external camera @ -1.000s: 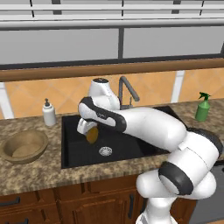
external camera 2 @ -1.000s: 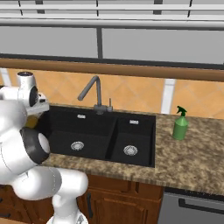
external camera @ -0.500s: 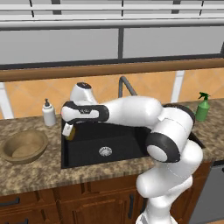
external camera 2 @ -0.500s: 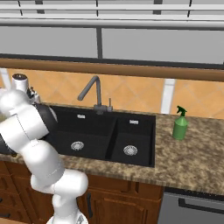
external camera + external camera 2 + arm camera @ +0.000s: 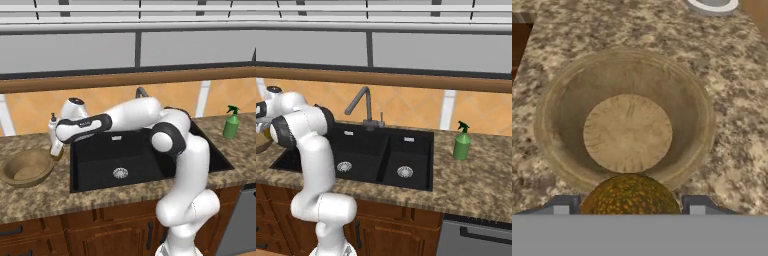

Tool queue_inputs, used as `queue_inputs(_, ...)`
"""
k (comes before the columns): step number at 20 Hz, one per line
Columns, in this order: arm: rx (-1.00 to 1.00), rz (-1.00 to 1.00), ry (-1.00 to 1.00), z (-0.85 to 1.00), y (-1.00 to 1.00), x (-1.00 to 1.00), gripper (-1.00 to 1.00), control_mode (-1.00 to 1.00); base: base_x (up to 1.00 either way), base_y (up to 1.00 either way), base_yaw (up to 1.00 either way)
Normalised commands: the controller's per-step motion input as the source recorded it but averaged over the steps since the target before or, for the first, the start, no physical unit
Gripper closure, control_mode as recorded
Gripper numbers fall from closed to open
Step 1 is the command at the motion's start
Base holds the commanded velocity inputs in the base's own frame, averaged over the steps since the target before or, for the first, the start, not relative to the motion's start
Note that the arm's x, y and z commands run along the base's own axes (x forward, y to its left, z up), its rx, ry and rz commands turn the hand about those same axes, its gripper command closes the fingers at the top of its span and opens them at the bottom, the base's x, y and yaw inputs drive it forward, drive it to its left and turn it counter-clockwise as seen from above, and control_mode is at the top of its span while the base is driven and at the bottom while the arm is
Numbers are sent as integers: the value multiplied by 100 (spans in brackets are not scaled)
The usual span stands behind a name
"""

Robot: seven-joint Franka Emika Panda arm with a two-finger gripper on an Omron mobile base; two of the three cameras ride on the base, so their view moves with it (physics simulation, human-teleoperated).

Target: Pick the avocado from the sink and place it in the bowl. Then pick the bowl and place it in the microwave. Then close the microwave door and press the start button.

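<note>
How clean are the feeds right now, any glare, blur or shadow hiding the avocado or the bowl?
Hand view: evenly lit, no glare; the avocado between the gripper tips looks soft and pixelated, cut off at the bottom; the bowl is clear. Left base view: sharp, flat light; the bowl shows, but the avocado is tiny beside the forearm. Right base view: crisp; the sink is dark, low in detail.
</note>
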Motion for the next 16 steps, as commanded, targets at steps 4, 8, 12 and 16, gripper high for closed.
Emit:
queue_inputs(4, 0, 0, 13, 0, 84, 44, 100, -100, 0, 0, 0)
queue_inputs(8, -2, -5, 13, -28, 77, 28, 100, -100, 0, 0, 0)
queue_inputs(12, -4, -8, 8, -53, 49, 11, 100, -100, 0, 0, 0)
queue_inputs(16, -1, -13, 0, -21, -25, -12, -100, -100, 0, 0, 0)
